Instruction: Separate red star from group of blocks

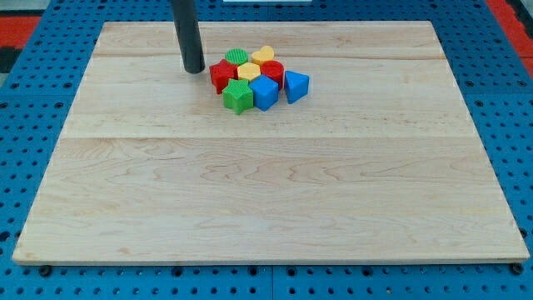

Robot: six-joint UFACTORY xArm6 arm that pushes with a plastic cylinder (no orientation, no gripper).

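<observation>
Blocks sit clustered in the upper middle of the wooden worktop. The red star lies at the cluster's left edge, touching a green block below and another green one above. My tip stands just left of the star, apparently apart from it. No fingers exist here, only a bare rod holding nothing.

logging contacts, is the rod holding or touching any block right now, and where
Nothing is held; the rod cannot grip. My tip stands just to the view's left of the red star, at the cluster's left edge; contact cannot be told.
</observation>
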